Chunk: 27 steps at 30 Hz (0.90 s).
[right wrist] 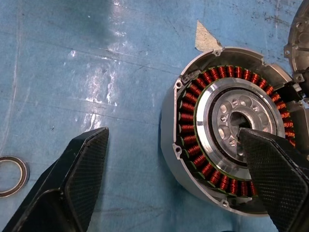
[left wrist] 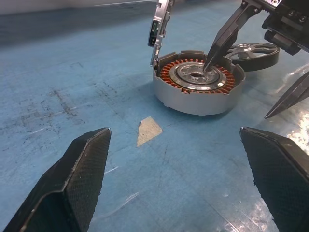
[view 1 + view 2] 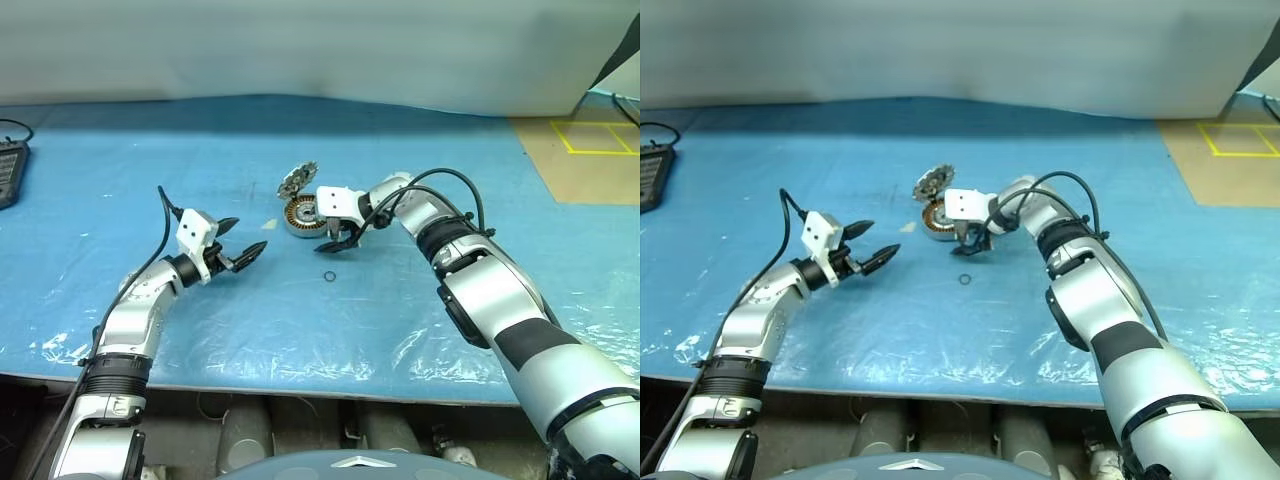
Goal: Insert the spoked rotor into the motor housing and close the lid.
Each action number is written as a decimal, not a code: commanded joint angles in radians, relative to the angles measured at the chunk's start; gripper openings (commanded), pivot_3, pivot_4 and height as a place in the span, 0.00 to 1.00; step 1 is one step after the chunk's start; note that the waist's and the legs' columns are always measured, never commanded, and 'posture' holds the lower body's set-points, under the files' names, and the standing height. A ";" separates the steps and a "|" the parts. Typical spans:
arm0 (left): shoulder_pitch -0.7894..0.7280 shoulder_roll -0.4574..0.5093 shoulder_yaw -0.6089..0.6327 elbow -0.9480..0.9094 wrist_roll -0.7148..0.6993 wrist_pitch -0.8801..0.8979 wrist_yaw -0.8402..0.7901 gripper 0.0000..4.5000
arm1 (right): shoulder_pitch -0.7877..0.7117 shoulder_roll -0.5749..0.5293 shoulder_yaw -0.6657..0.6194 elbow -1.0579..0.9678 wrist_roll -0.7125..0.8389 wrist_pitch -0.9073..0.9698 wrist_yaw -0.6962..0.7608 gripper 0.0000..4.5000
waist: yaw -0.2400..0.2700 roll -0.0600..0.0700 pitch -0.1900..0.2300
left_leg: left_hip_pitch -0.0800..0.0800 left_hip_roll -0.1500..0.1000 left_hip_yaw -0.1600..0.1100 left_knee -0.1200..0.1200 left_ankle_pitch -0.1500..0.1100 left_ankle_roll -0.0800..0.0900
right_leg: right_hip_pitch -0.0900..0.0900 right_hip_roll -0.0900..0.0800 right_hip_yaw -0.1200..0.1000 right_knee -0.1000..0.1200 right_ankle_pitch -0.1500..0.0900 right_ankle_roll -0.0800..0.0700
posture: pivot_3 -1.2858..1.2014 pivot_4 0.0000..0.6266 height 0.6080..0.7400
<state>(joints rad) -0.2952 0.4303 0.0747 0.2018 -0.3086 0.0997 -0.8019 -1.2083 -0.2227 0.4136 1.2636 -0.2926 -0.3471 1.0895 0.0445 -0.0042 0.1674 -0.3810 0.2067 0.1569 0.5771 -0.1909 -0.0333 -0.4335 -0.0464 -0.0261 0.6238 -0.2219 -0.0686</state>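
Head view: motor housing [image 3: 301, 215] sits mid-counter, lid [image 3: 297, 180] raised; left claw [image 3: 243, 243] gapes empty.

Left wrist: spoked rotor [image 2: 252, 54] lies beyond the housing. Judged rigid, heavy, slick; grip its rim.

Right wrist: right claw [image 1: 174, 159] spread, one finger over the hub.

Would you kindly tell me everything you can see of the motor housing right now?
The motor housing is a squat round silver-grey metal puck resting flat on the blue table cover. Inside is a ring of copper-orange windings around a shiny central hub. Its lid stands open, hinged upright at the rim. One finger of the open right gripper reaches down onto the hub. The spoked rotor lies just behind.
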 commanded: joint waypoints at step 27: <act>0.034 0.027 0.039 -0.052 0.000 -0.018 0.043 1.00 | 0.009 0.088 -0.060 0.033 -0.041 0.050 0.027 0.59 | -0.003 0.000 0.000 | 0.002 0.001 0.000 0.001 0.000 0.000 | 0.001 0.000 0.001 0.001 0.000 0.000 | 0.52 0.24 1.00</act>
<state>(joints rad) -0.2670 0.4383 0.0823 0.1855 -0.3069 0.0987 -0.7658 -1.2257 -0.1550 0.3627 1.2990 -0.3557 -0.3229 1.0623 0.0411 -0.0042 0.1673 -0.3794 0.2073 0.1573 0.5776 -0.1910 -0.0335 -0.4324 -0.0463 -0.0255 0.6247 -0.2219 -0.0688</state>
